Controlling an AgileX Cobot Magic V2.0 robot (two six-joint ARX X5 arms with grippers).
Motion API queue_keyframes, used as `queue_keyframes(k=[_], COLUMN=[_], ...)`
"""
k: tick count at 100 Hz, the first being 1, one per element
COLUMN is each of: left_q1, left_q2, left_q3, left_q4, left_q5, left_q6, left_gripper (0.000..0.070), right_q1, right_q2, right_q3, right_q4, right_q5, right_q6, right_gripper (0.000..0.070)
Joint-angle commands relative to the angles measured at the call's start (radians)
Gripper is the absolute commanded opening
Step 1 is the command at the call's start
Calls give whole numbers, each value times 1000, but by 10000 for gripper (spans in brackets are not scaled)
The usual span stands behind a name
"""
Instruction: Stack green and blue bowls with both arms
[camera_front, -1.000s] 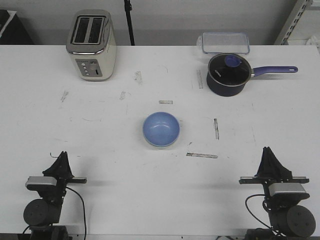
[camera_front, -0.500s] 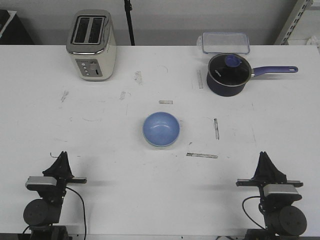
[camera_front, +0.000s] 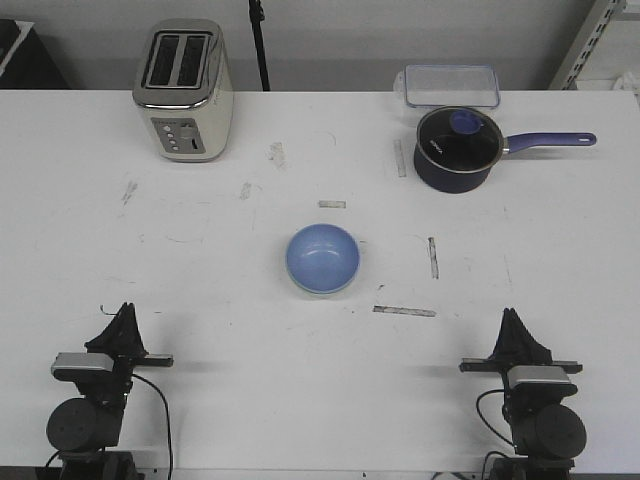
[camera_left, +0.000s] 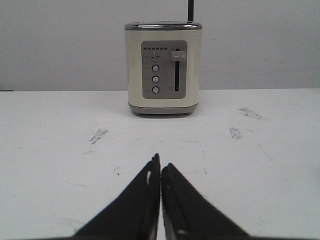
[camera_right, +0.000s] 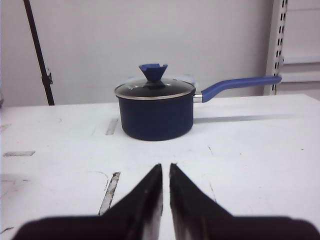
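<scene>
Front view: a light blue bowl (camera_front: 322, 260) sits upright near the middle of the white table (camera_front: 200, 280), and a paler rim showing along its lower edge suggests a second bowl nested beneath it, though that cannot be told for sure. At the far left stands a cream two-slot toaster (camera_front: 184, 90); at the far right a dark navy saucepan (camera_front: 458, 150) with a glass lid points its long handle to the right, and just behind it lies a clear plastic container (camera_front: 451, 86). Strips of tape and scuff marks dot the tabletop. The left gripper (camera_front: 124, 322) and the right gripper (camera_front: 512, 326) sit low at the near edge, one at each side, well apart from the bowl and from each other, each with its fingers pressed together into a point and holding nothing. Left wrist view: the left gripper (camera_left: 160, 169) shows its two black fingers meeting with only a hairline slit between them, aimed at the toaster (camera_left: 163, 68), which stands well beyond on the table. Right wrist view: the right gripper (camera_right: 165, 171) has its fingers nearly together with a thin gap, pointing toward the saucepan (camera_right: 156, 109) farther off, its blue lid knob upright.
</scene>
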Motion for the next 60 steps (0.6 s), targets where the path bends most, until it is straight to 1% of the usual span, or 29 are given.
queue_keyframes(k=[1,14,60], left_q1=[1,1,1], left_q2=[-2,-2,-2], left_q3=[-22,-22,-22], left_q4=[13,13,13], left_q5=[2,2,2], left_q6=[5,5,5], left_gripper=[2,2,2], right_q1=[2,3,3], right_q2=[0,0,0], right_q3=[-24,-27,-27], right_q4=[34,-10,2], right_q5=[0,0,-1], right_q6=[13,13,13], right_gripper=[16,16,16])
